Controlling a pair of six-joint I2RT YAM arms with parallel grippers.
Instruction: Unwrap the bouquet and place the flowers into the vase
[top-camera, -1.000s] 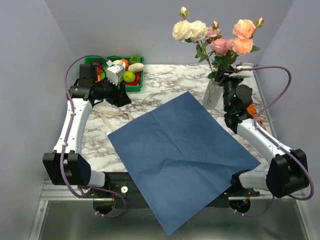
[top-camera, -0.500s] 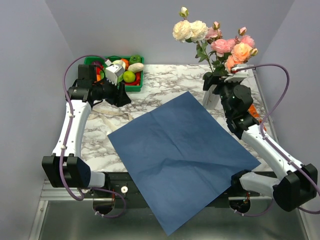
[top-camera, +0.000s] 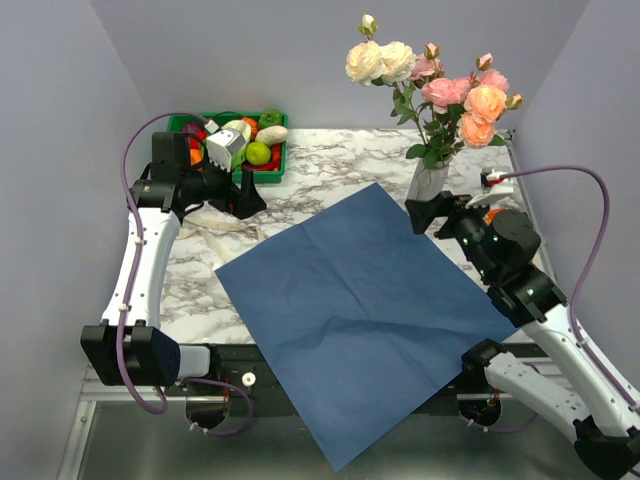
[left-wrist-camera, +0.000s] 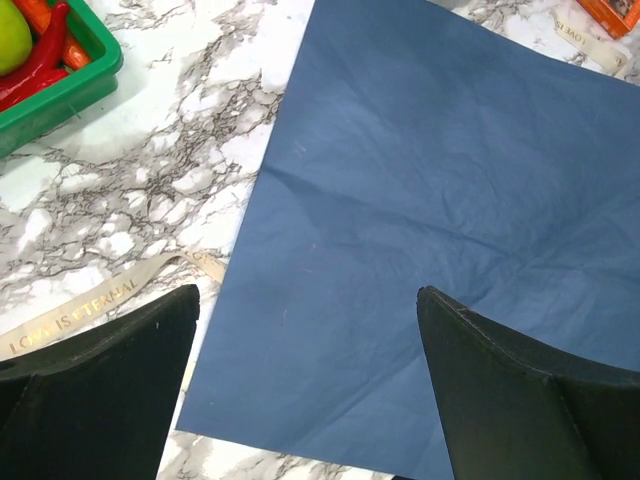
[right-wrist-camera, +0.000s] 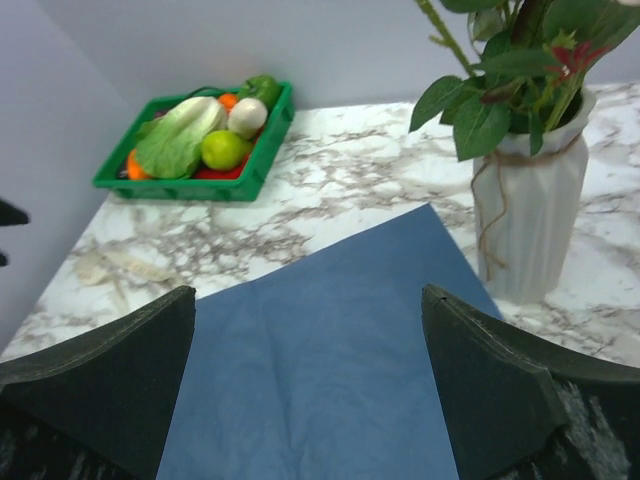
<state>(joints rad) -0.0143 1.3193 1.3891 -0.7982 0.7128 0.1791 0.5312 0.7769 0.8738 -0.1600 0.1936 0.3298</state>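
The flowers (top-camera: 430, 85), pink, cream and peach roses, stand upright in the whitish vase (top-camera: 427, 185) at the back right; the right wrist view shows their stems and leaves (right-wrist-camera: 505, 85) inside the vase (right-wrist-camera: 530, 220). The blue paper sheet (top-camera: 360, 300) lies flat and unfolded on the table, hanging over the near edge. A beige ribbon (top-camera: 225, 232) lies beside its left corner. My right gripper (top-camera: 430, 213) hovers open just in front of the vase, holding nothing (right-wrist-camera: 308, 292). My left gripper (top-camera: 243, 192) is open and empty above the sheet's left corner (left-wrist-camera: 308, 295).
A green crate (top-camera: 235, 145) of toy vegetables sits at the back left, right behind my left wrist. A small orange packet (top-camera: 492, 213) lies right of the vase. Grey walls close in the marble table (top-camera: 330, 165) on three sides.
My right gripper let go of the flower stems, opened and drew back toward me and down. The flowers now stand free in the vase. My left gripper opened wider.
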